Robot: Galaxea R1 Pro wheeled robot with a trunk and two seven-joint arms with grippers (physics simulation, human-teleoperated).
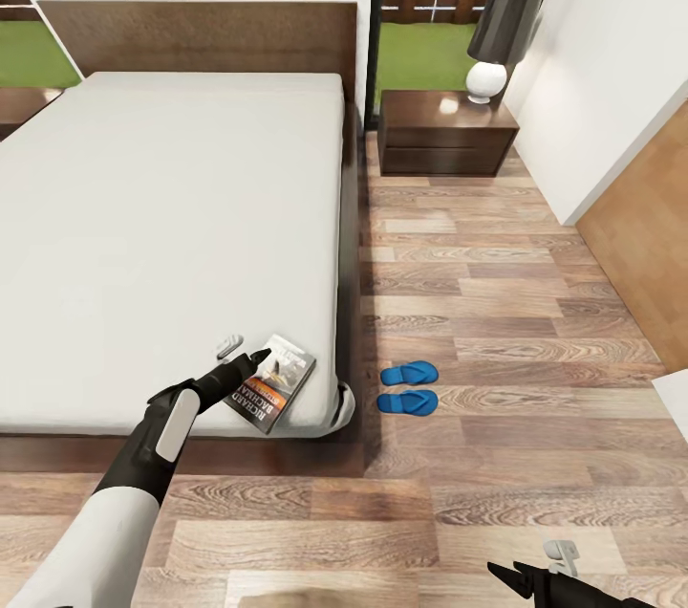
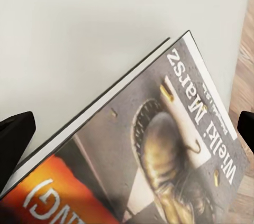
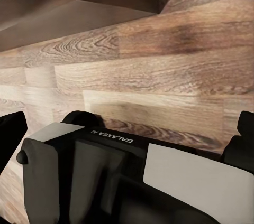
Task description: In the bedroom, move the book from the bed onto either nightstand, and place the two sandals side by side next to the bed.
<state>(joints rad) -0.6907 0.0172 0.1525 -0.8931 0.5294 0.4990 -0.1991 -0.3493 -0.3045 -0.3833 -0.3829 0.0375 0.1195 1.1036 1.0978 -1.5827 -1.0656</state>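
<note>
Reaching for: the book [image 1: 275, 381], which lies flat on the bed [image 1: 172, 235] at the mattress's lower right corner, lower centre of the head view.
Nearer arm: the left; the left end effector [image 1: 245, 356] sits at the book's upper left edge, while the right end effector [image 1: 540, 570] hangs low at the bottom right of the frame, over the floor [image 1: 497, 302].
Book's long axis: diagonal, from lower left to upper right in the head view.
Left end effector state: spread; in the left wrist view its two dark fingertips [image 2: 15, 135] stand wide at both frame edges with the book [image 2: 153, 150] between them, not yet pinched.
Right end effector state: spread and empty.
Sandals [image 1: 409, 387]: side by side on the floor just beside the bed's right corner.
Nightstand [image 1: 445, 132]: upper right of the head view, carrying a lamp [image 1: 501, 34], well apart from the book.
</note>
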